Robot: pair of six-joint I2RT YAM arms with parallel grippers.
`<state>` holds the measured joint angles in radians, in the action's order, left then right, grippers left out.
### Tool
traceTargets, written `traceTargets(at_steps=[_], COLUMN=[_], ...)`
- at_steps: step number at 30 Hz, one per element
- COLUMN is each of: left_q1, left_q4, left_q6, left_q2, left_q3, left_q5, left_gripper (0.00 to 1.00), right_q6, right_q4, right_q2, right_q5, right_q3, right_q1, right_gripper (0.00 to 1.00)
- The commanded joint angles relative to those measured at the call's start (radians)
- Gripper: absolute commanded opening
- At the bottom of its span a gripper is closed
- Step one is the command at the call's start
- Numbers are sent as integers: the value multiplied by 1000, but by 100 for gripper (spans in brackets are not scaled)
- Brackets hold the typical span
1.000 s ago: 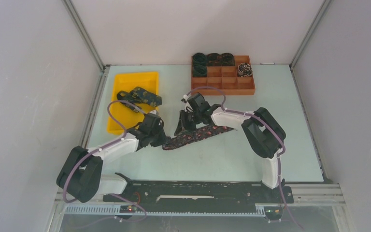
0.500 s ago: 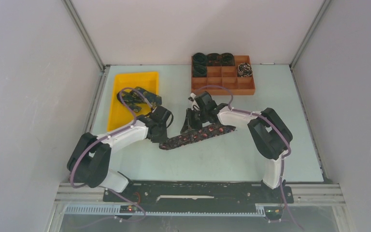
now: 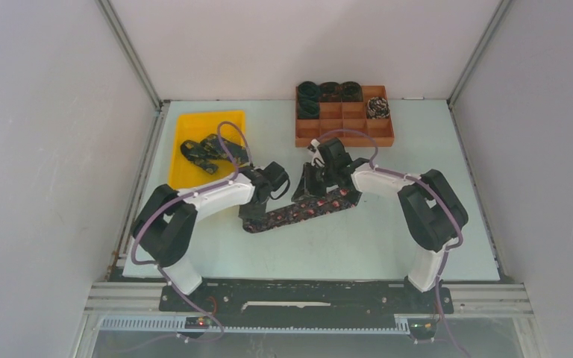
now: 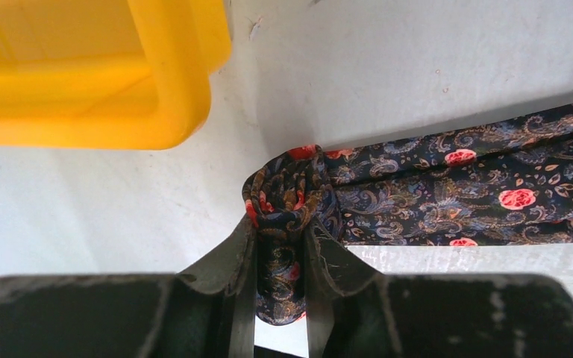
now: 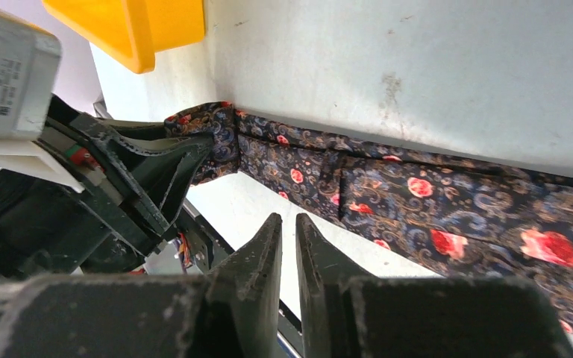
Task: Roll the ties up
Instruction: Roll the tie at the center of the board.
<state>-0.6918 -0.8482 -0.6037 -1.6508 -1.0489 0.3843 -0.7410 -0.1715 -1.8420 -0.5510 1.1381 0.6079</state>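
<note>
Though between left fingers (image 4: 224, 265), tie (image 4: 448, 186) end half-hidden

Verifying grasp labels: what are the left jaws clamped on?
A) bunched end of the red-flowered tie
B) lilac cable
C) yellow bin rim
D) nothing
A: the left wrist view shows the left jaws pinching the bunched end of the tie, apart from the yellow bin.
</note>
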Motion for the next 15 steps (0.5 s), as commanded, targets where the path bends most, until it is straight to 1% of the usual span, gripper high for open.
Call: traceTargets(at_steps=[1, 6, 15], left_q1=[-47, -97, -164], left_q4=[-135, -202, -271], left_q6=[-25, -47, -94], left_q2=[-64, -141, -261], left_q3=[-85, -156, -252], left_q5=[122, 161, 200], left_gripper=[15, 15, 15], right_q6=[25, 19, 47], right_q4=[24, 25, -31], right_q2=[78, 133, 264], right_q5=[-24, -60, -82], right_q3=[-29, -74, -113], right_q1=[-28, -75, -148], right_gripper=[15, 15, 15])
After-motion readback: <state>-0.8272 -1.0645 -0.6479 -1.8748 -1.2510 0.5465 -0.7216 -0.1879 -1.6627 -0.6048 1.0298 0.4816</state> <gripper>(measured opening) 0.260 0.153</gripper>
